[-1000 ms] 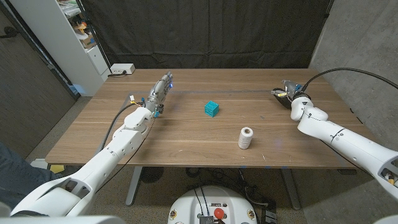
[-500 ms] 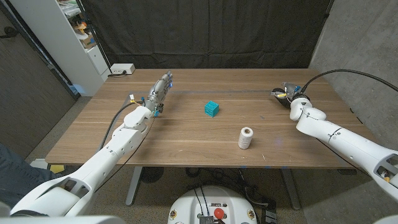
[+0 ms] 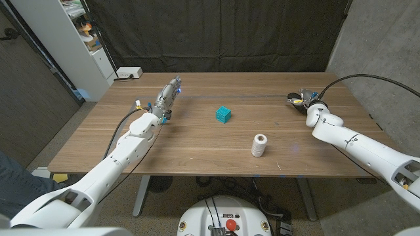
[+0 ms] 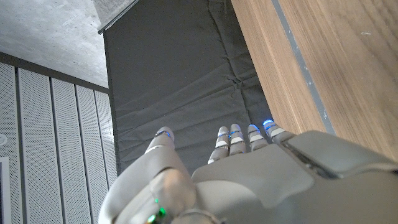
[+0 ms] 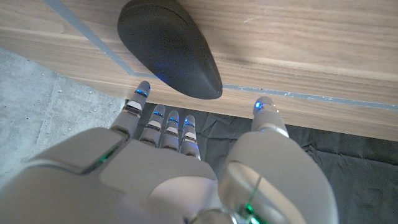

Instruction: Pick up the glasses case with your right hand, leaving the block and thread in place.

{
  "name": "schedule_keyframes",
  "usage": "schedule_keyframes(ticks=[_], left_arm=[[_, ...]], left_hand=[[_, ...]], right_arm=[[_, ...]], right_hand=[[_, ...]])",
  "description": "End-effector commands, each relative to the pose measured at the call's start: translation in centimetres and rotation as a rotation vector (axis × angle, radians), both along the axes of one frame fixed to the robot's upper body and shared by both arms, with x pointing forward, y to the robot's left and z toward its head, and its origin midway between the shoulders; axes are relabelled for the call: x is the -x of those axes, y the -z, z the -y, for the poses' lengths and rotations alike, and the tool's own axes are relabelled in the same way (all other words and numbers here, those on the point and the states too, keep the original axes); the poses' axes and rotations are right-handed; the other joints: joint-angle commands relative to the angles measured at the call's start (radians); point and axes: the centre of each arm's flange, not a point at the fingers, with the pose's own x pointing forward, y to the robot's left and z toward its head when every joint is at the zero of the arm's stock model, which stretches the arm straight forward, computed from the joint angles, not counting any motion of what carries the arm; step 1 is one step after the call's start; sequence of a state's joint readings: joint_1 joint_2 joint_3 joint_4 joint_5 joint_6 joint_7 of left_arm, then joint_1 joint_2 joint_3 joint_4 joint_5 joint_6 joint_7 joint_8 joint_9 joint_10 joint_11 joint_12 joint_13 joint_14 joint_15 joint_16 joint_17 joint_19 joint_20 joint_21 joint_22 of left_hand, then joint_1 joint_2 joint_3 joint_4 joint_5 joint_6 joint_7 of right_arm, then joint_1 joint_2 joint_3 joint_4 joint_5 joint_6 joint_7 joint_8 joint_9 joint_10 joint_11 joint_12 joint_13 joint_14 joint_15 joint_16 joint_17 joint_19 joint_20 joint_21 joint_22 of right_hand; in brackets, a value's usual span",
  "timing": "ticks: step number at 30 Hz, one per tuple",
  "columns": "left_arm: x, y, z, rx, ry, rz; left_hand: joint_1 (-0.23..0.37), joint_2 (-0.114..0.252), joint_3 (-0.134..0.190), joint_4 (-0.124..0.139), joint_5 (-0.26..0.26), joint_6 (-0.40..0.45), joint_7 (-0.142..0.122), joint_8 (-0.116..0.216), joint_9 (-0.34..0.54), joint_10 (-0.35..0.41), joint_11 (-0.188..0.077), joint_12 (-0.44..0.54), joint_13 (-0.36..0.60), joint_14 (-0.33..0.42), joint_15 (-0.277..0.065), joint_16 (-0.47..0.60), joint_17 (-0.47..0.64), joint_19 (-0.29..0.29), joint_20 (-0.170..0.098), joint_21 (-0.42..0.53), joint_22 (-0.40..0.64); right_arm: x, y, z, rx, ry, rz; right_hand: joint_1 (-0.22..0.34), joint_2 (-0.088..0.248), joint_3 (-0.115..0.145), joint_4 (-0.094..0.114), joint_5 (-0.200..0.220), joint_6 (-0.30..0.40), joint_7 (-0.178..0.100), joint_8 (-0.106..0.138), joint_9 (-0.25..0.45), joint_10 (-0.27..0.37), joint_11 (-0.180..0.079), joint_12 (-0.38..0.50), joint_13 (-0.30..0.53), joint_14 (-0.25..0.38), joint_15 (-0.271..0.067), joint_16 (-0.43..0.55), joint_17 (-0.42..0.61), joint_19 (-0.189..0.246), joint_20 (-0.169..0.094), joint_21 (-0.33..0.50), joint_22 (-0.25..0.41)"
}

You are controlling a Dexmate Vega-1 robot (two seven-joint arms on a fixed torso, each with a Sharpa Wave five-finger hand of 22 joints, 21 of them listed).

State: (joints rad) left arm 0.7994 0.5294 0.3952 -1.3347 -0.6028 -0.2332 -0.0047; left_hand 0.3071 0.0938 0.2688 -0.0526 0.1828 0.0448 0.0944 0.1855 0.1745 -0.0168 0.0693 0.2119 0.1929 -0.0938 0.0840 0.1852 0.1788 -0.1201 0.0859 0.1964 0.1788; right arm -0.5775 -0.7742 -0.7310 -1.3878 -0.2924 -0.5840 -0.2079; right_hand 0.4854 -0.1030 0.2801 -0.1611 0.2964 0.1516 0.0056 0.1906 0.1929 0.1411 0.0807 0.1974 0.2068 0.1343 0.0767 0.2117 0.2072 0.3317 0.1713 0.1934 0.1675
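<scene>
The dark glasses case (image 5: 169, 48) lies at the table's (image 3: 197, 147) far right, just before the right hand (image 5: 186, 180), whose spread fingers hold nothing. Teal block (image 3: 223, 115) and thread spool (image 3: 259, 145) (well apart) sit mid-table.

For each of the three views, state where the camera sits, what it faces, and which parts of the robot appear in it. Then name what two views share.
Head view: fixed on the robot's head, looking down over the wooden table at the teal block and thread spool; both arms reach in, left hand and right hand.
Left wrist view: on the left wrist, looking along the hand's palm toward the table's edge and black curtain.
Right wrist view: on the right wrist, facing the dark glasses case just beyond the fingers.
Shared: the right hand and the glasses case at it show in head and right wrist views.
</scene>
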Motion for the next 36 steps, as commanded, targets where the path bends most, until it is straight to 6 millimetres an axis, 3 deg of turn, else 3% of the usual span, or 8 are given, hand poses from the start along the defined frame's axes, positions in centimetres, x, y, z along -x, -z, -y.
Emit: schedule_keyframes(ticks=[1, 27, 36], left_arm=[[-0.1, 0.1, -0.1, 0.003, -0.004, -0.005], [-0.4, 0.2, 0.1, 0.007, -0.008, -0.015], [-0.5, 0.3, 0.3, 0.006, -0.006, -0.015]], left_hand=[[-0.004, 0.007, 0.0, -0.006, 0.003, 0.004, 0.001, 0.001, 0.003, 0.001, 0.002, 0.0, 0.002, 0.003, -0.004, 0.003, 0.004, -0.002, 0.007, 0.006, 0.005], [-0.005, 0.008, -0.001, -0.008, 0.003, 0.005, 0.001, 0.001, 0.003, 0.001, 0.0, 0.0, 0.002, 0.004, -0.004, 0.003, 0.004, -0.003, 0.011, 0.006, 0.005], [-0.006, 0.008, -0.001, -0.008, 0.003, 0.005, 0.0, 0.001, 0.003, 0.002, 0.0, 0.0, 0.002, 0.004, -0.003, 0.003, 0.004, -0.002, 0.016, 0.006, 0.005]], right_arm=[[-0.3, 0.3, 0.6, -0.016, 0.019, -0.02], [-1.1, 0.9, 0.9, -0.02, 0.032, -0.046], [-1.5, 1.1, 1.1, -0.031, 0.03, -0.048]], right_hand=[[0.014, 0.004, 0.003, 0.007, 0.011, -0.002, 0.0, 0.005, 0.003, 0.002, 0.008, 0.008, 0.003, 0.011, 0.002, 0.007, 0.002, 0.003, 0.006, 0.004, 0.003], [0.029, 0.002, 0.004, 0.009, 0.024, 0.013, 0.003, 0.012, 0.003, 0.013, 0.014, 0.012, 0.004, 0.028, -0.012, 0.013, 0.003, 0.026, 0.007, 0.009, 0.003], [0.046, 0.003, 0.007, 0.011, 0.037, 0.041, 0.012, 0.021, 0.003, 0.038, 0.022, 0.02, 0.004, 0.058, -0.016, 0.023, 0.005, 0.097, 0.01, 0.026, 0.004]])
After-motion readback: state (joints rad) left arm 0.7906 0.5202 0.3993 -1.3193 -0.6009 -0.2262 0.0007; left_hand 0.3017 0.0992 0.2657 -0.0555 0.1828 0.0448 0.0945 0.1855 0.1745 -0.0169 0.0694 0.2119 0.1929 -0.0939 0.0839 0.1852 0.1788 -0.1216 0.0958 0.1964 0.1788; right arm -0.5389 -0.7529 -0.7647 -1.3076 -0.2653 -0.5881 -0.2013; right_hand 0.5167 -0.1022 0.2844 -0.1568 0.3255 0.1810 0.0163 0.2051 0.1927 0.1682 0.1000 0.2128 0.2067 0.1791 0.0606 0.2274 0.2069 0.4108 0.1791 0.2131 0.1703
